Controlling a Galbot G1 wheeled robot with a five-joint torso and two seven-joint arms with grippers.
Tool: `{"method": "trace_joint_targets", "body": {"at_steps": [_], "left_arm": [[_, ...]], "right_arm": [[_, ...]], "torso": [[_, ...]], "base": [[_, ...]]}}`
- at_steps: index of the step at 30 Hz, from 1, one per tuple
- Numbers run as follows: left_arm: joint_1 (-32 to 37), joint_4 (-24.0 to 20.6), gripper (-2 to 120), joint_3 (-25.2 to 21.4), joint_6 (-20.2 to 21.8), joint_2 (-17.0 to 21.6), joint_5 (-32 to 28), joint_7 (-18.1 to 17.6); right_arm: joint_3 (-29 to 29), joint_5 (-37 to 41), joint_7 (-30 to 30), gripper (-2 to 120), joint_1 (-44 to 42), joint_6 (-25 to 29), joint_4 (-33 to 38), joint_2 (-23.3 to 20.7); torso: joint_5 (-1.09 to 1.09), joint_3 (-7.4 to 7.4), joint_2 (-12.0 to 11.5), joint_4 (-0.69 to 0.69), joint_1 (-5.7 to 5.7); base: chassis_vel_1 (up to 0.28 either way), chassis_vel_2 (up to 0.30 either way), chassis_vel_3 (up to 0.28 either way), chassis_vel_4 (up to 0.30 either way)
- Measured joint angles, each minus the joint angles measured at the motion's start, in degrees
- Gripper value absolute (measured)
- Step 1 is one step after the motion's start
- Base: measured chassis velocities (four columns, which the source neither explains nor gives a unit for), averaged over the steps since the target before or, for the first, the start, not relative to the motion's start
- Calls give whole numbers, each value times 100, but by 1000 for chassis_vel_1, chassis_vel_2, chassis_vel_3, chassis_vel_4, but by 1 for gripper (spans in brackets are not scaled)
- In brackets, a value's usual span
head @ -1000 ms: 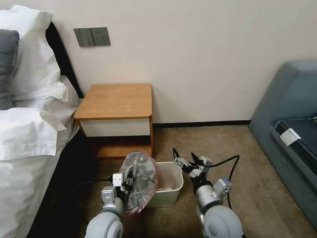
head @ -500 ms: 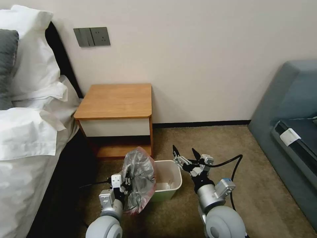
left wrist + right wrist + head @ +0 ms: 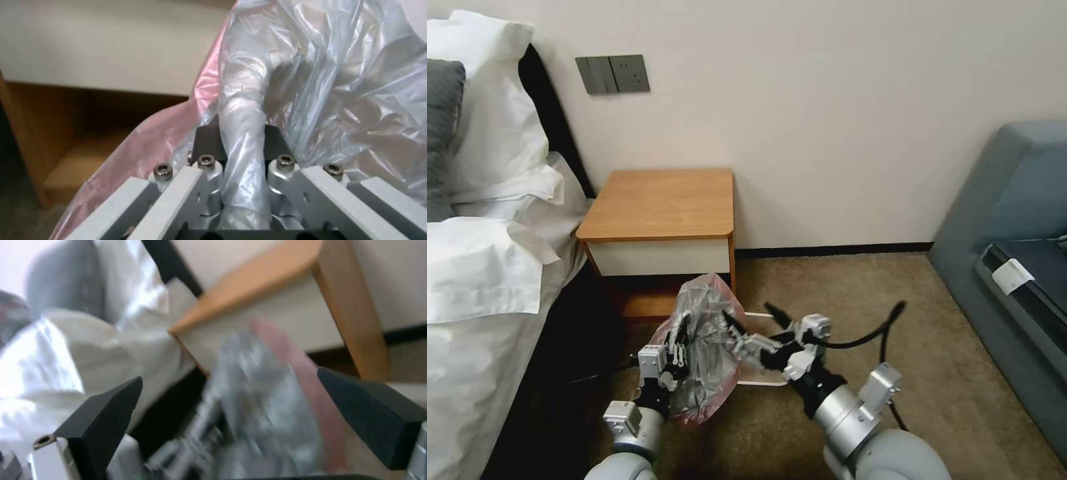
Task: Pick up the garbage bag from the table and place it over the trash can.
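Your left pincer (image 3: 675, 347) is clenched on a bunched fold of the bag (image 3: 704, 347), holding it up over the bin (image 3: 760, 382) so your released right pincer (image 3: 754, 327) can reach in to spread it.

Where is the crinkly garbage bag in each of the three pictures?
Head view: the garbage bag hangs low in the middle, held by the left tool, in front of the table.
Left wrist view: it covers the right side, a bunched strand pinched in the left tool.
Right wrist view: it lies blurred between the open right tool's fingers.
Shared landmark: the table.
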Motion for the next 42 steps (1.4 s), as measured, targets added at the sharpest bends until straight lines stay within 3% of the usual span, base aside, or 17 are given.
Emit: {"method": "trace_joint_targets", "body": {"at_steps": [5,20,24,31,35,42], "left_arm": [[133,-164,9,-101,-119,0,134,73],[293,-367,9,-186,-279,-67,201,215],[326,-401,9,-206,-297,-75,207,226],[353,-500,9,-318,-293,-133,171,219],[350,-534,9,-336,-279,-161,147,213],[453,-738,9,-418,-189,-188,77,177]], "right_arm": [[-232,17,252,100,115,-69,-254,138],[-339,219,272,97,605,-72,-903,357],[-358,278,128,89,711,-65,-1023,412],[-365,211,-264,59,721,-28,-1113,567],[-412,159,-333,50,727,-11,-1139,620],[-476,100,-396,19,732,23,-1041,609]], "torso": [[-1,0,0,0,0],[-1,0,0,-1,0],[-1,0,0,0,0],[-1,0,0,0,0],[-1,0,0,0,0],[-1,0,0,0,0]], "base": [[0,0,0,0],[0,0,0,0],[0,0,0,0],[0,0,0,0],[0,0,0,0],[0,0,0,0]]}}
